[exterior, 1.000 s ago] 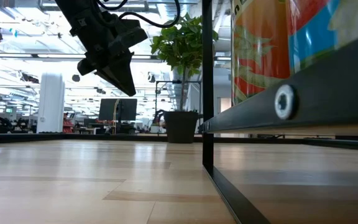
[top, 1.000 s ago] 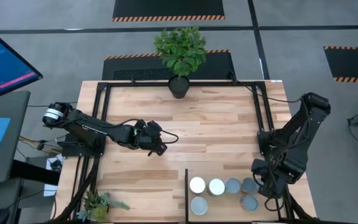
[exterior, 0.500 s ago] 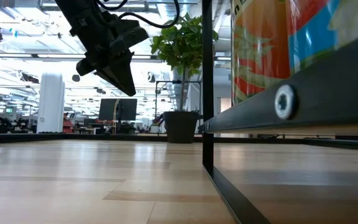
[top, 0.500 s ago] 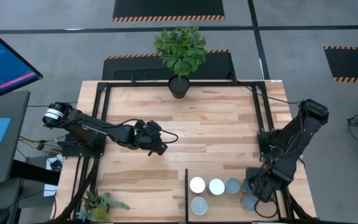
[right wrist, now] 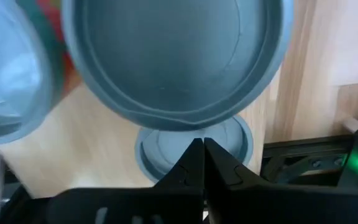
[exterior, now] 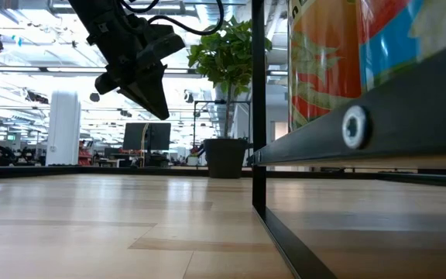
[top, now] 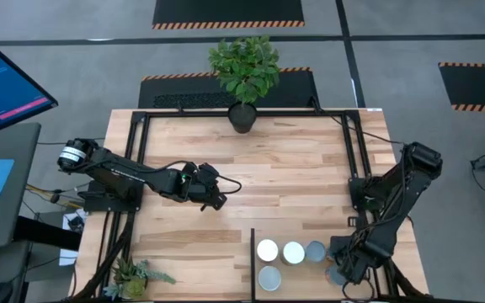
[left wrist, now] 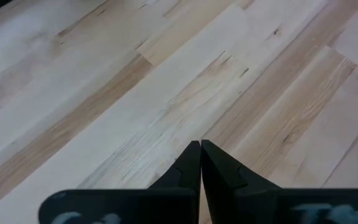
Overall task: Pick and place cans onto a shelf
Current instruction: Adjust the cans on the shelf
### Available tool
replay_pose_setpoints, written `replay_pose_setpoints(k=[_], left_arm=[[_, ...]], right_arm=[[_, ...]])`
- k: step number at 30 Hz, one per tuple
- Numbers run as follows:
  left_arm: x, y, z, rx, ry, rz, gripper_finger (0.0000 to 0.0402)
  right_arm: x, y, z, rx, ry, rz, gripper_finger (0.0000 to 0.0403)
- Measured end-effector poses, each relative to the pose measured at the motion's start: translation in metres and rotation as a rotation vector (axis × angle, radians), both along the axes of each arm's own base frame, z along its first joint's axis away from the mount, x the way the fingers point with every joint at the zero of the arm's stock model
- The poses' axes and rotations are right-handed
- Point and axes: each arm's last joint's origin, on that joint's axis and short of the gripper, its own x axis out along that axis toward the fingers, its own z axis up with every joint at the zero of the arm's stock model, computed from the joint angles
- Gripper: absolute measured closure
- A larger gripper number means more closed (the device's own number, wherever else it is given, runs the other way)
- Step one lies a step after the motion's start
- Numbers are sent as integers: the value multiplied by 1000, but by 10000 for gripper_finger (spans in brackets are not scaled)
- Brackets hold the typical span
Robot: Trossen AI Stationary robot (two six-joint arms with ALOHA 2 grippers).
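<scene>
Cans (top: 293,252) upright on shelf (top: 255,290), directly under right gripper (right wrist: 202,163) (fingers shut, empty); left gripper (left wrist: 200,167) shut, well apart over worktop (top: 268,168).

Table and shelf, from above.
We see a light-wood tabletop (top: 251,168) framed by black bars, carrying a black plant pot (top: 242,118) at its far edge and a small succulent (top: 133,278) at its near left corner. On the shelf (top: 297,236) at the near right, we count two white-topped cans (top: 279,251) side by side, a grey-topped can (top: 315,251) beside them and another (top: 269,278) just in front.
</scene>
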Motion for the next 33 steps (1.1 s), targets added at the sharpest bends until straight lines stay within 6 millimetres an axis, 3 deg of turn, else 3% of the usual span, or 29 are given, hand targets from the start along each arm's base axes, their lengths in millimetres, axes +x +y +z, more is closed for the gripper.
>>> replay_pose_setpoints(k=[6,33], left_arm=[[0,0,0,-1,0,0,401],[0,0,0,-1,1,-1,402]], right_arm=[[-1,6,-7,-15,29,12,395],[-6,8,-7,21,102,-22,393]])
